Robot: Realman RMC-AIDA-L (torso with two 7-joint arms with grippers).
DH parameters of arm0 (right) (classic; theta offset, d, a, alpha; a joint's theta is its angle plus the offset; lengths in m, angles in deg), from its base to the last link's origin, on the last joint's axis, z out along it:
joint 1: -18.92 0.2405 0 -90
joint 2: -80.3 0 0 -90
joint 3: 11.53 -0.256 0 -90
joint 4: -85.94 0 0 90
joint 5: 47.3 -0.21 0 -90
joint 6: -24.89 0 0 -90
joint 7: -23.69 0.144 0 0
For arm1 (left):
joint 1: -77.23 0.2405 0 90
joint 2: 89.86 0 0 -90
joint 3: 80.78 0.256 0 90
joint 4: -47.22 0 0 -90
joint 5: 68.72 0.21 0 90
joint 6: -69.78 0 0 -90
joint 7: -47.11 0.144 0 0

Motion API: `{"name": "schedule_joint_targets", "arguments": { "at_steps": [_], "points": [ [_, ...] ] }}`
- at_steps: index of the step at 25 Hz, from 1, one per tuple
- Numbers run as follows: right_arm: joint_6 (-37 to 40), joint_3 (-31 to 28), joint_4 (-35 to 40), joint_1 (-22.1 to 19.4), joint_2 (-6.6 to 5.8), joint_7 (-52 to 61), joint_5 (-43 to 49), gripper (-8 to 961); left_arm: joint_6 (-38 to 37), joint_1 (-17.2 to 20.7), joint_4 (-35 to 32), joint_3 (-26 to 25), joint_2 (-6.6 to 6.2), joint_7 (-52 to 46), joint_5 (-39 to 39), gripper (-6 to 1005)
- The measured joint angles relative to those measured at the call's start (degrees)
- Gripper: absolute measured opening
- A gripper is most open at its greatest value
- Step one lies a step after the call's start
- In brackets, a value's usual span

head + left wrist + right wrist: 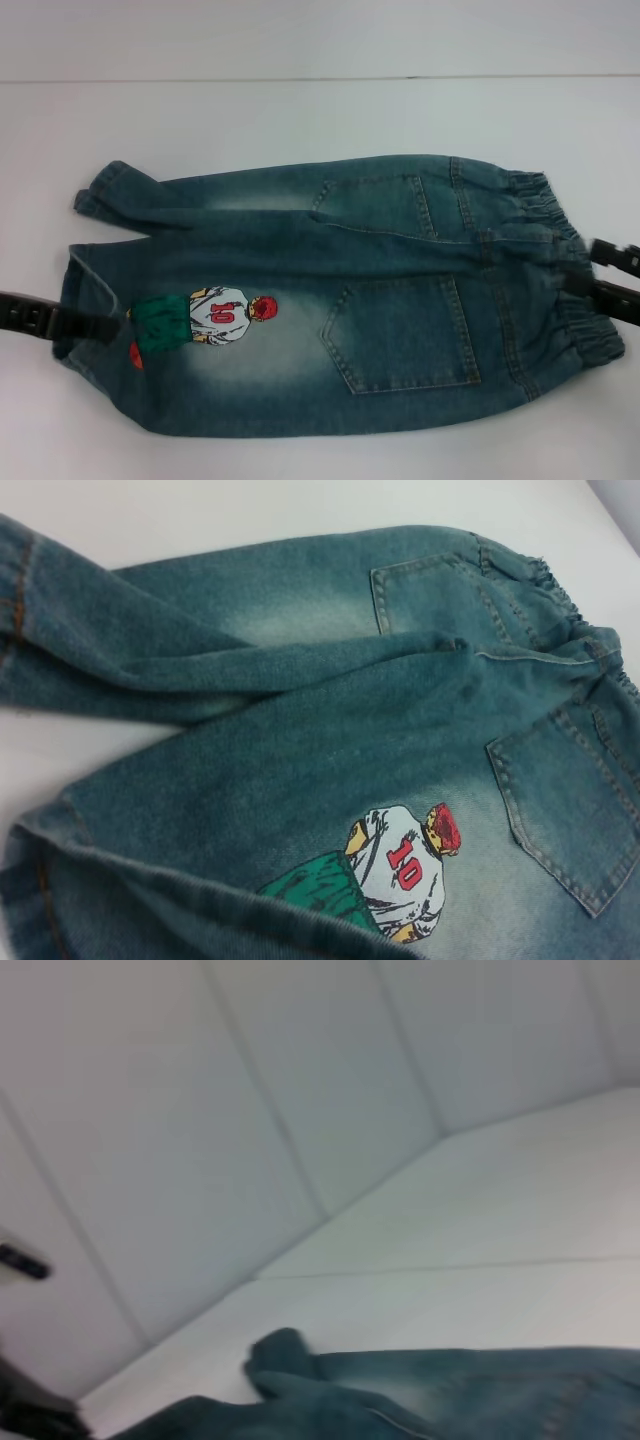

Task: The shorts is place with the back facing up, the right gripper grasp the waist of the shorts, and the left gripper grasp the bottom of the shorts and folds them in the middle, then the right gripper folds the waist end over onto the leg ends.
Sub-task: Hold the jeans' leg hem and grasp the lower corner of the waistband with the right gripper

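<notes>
shorts lying flat on the white table, back pockets up, legs pointing left, number 10 print on the near leg. waist bunched at the right, leg ends at the left. right gripper open above waist. left gripper clamped on near hem.
</notes>
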Motion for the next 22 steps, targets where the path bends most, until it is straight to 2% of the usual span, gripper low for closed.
{"name": "schedule_joint_targets", "arguments": {
  "at_steps": [5,10,22],
  "points": [
    [-0.7,-4.8,-0.1,-4.3,-0.05,1.3,0.0,818,0.2,0.1,0.3,-0.4,0.29,-0.2,-0.1,60],
    [-3.3,-6.2,-0.2,-7.2,-0.47,5.2,0.7,806,0.3,0.1,0.6,-0.7,0.50,-0.4,-0.2,60],
    [-2.7,-5.6,-1.6,-5.9,-2.26,11.2,7.3,779,0.8,-0.6,1.8,-0.4,0.48,-0.4,-0.2,59]
  ]
}}
